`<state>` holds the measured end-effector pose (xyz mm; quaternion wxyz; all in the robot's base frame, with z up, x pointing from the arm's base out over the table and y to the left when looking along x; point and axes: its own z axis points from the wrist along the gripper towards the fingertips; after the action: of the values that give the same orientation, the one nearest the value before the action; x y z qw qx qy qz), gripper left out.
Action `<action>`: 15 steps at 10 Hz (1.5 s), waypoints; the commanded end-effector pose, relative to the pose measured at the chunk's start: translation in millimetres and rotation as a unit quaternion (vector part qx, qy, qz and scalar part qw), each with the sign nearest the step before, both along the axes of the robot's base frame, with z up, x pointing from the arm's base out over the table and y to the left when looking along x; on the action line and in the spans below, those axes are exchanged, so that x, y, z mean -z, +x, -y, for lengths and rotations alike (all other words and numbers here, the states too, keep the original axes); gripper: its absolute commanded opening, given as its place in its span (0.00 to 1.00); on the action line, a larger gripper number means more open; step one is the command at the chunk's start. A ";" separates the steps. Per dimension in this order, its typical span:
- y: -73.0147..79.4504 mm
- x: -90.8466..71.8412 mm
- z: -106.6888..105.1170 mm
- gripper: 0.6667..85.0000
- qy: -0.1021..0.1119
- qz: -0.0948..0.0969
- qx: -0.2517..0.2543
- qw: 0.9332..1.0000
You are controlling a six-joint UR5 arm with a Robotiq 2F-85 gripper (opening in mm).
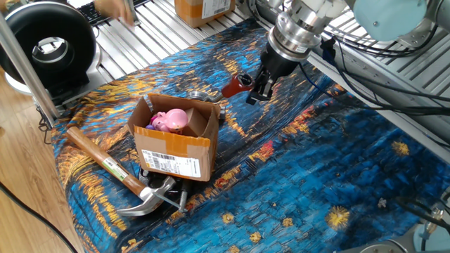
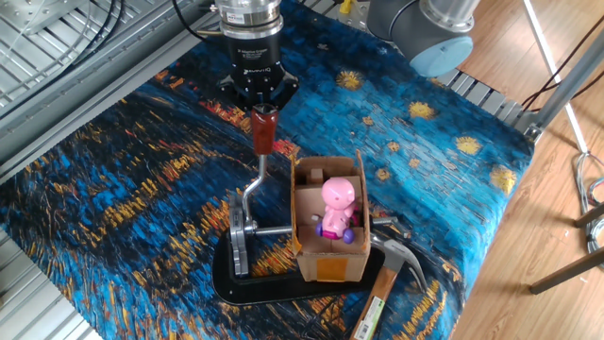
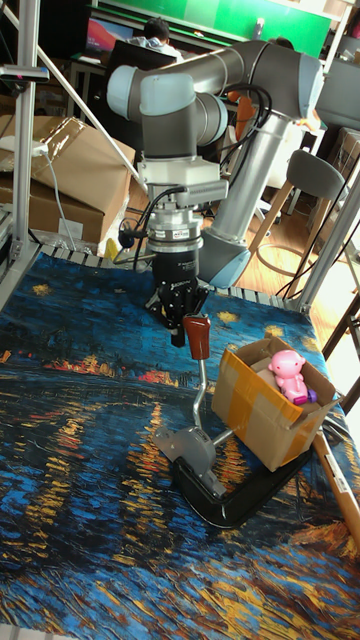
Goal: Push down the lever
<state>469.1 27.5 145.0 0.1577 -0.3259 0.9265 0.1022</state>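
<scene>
The lever (image 1: 234, 87) is a slim metal bar (image 2: 260, 175) with a glossy dark-red sleeve (image 2: 264, 130) on top. It stands nearly upright from a clamp on a black base plate (image 3: 245, 492). My gripper (image 1: 249, 88) hangs right at the sleeve's upper end, its fingers a little apart, and the sleeve's tip lies at or between them. From the other side the gripper (image 2: 263, 102) sits directly above the sleeve. In the tall view the gripper (image 3: 178, 328) is just behind and left of the sleeve (image 3: 197, 337). I cannot tell whether it touches.
A cardboard box (image 1: 176, 144) holding a pink toy (image 1: 171, 119) stands on the base plate beside the lever. A wooden-handled claw hammer (image 1: 116, 172) lies at the cloth's near corner. A black round device (image 1: 46, 46) sits beyond the table's left edge.
</scene>
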 end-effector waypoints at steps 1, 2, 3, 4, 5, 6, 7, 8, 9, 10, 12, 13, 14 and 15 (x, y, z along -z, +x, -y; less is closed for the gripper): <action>14.4 -11.9 -16.1 0.11 0.017 0.007 0.002 1.000; 19.6 -13.2 -15.5 0.09 0.015 0.012 0.009 1.000; 19.0 -14.2 -13.4 0.08 0.017 0.015 0.003 1.000; 20.4 -20.4 -19.0 0.08 0.037 0.020 -0.007 0.999; 25.1 -24.9 -23.9 0.10 0.047 0.027 -0.017 0.998; 28.7 -27.0 -24.1 0.10 0.048 0.033 -0.022 0.998; 27.7 -27.8 -22.0 0.10 0.047 0.035 -0.027 0.998; 24.1 -27.7 -17.6 0.10 0.046 0.038 -0.032 0.998; 22.2 -29.7 -18.4 0.11 0.055 0.036 -0.031 0.997; 23.1 -31.2 -18.0 0.11 0.055 0.033 -0.029 0.998; 28.3 -37.5 -23.2 0.11 0.046 0.022 -0.030 0.998; 30.0 -41.2 -26.1 0.12 0.042 0.020 -0.030 0.998; 32.5 -43.8 -27.0 0.12 0.035 0.020 -0.031 0.999; 35.3 -46.6 -30.7 0.12 0.035 0.019 -0.029 0.999</action>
<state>497.5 50.8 181.2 0.1841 -0.3502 0.9087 0.1335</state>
